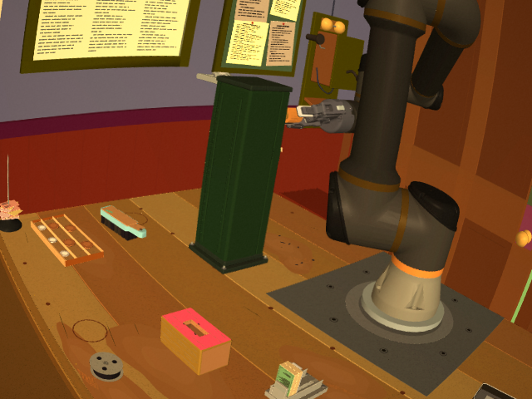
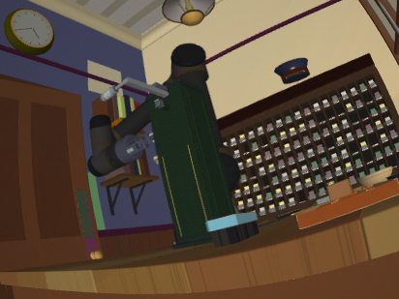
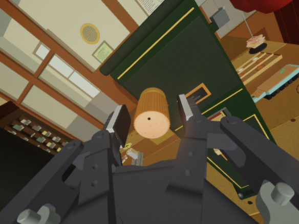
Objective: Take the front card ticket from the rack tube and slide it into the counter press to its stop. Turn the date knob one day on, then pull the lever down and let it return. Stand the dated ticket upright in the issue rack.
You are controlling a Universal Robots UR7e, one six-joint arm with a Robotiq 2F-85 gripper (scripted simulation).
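Note:
The ribbed orange date knob (image 3: 151,116) sticks out from the side of the tall dark green counter press (image 1: 243,172), near its top. My gripper (image 3: 151,112) is level with the knob, which lies between its fingers. The gripper is open and holds nothing. From the side camera only the knob's orange end (image 1: 292,115) shows past the gripper (image 1: 301,116). A slot with an orange frame (image 3: 198,92) sits on the press face just beyond the knob. The silver lever (image 2: 127,86) juts out at the top of the press. The ticket rack (image 1: 294,380) stands at the counter's front edge.
The press side is right in front of the fingers. On the counter lie a red-topped box (image 1: 195,339), a coin tray (image 1: 66,239), a brush (image 1: 123,222), a spool (image 1: 106,366) and a paper spike (image 1: 8,210). My arm's base (image 1: 404,296) stands to the right.

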